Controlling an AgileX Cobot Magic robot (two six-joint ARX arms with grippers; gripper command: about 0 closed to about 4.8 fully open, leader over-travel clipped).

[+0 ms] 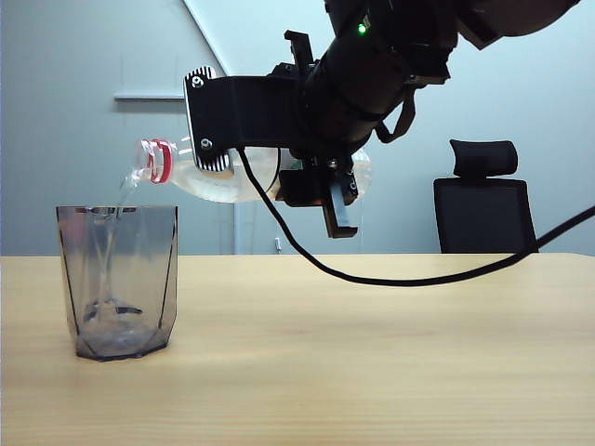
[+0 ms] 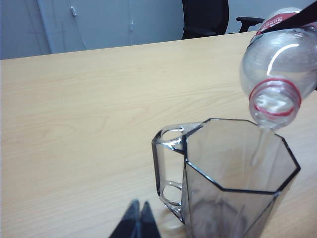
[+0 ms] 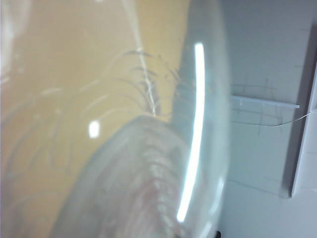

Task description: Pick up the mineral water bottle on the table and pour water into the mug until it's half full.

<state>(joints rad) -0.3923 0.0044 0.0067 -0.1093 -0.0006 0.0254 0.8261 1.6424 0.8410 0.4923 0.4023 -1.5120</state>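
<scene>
My right gripper [image 1: 217, 139] is shut on the mineral water bottle [image 1: 228, 182], which it holds tipped nearly level above the table [image 1: 372, 353], red neck ring toward the mug [image 1: 118, 279]. A thin stream of water [image 1: 122, 193] falls from the mouth into the smoky grey mug, and a little water [image 1: 114, 318] lies at its bottom. The left wrist view shows the bottle [image 2: 280, 64] over the rim of the mug [image 2: 233, 168], which has a handle [image 2: 170, 168]. My left gripper [image 2: 140, 210] is shut and empty, close beside that handle. The right wrist view is filled by the bottle [image 3: 148, 148].
A black cable [image 1: 372, 277] sags from the right arm in the air above the tabletop. A black office chair [image 1: 483, 200] stands behind the table's far edge on the right. Bare wood-grain table [image 2: 74, 109] spreads away from the mug.
</scene>
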